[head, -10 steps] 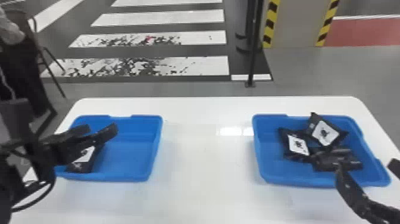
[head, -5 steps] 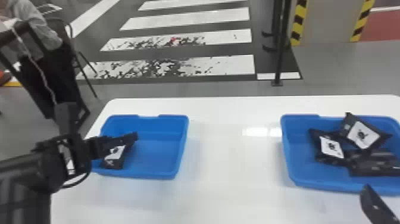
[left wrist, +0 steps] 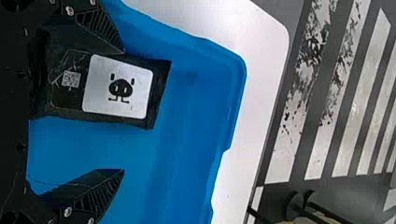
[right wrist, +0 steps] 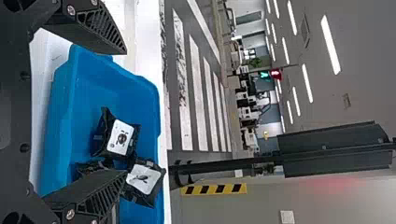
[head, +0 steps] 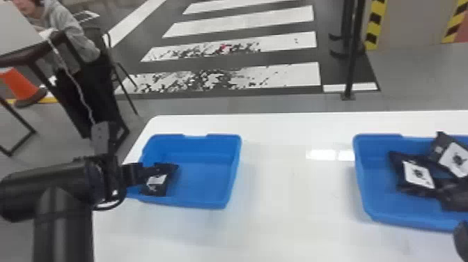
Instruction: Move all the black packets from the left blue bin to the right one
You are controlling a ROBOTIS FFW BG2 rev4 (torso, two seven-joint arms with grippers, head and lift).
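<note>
In the head view my left gripper (head: 148, 172) is at the left side of the left blue bin (head: 235, 170), over a black packet (head: 156, 184) with a white label. The left wrist view has this gripper (left wrist: 123, 111) open, the packet (left wrist: 116, 86) lying partly between its fingers, close beside one of them. My right gripper (head: 461, 238) is at the head view's right edge, by the near side of the right blue bin (head: 364, 195). That bin holds several black packets (head: 418, 174). In the right wrist view the right gripper (right wrist: 126, 112) stands open, with packets (right wrist: 144, 179) beyond one fingertip.
The white table (head: 292, 195) spans the space between the bins. Both bins have raised rims. Behind the table stand a dark post (head: 351, 62) and, at the left, a chair with a seated person.
The head view has turned left, so both bins appear farther right in it. My left gripper has come down and back a little over the packet in the left bin.
</note>
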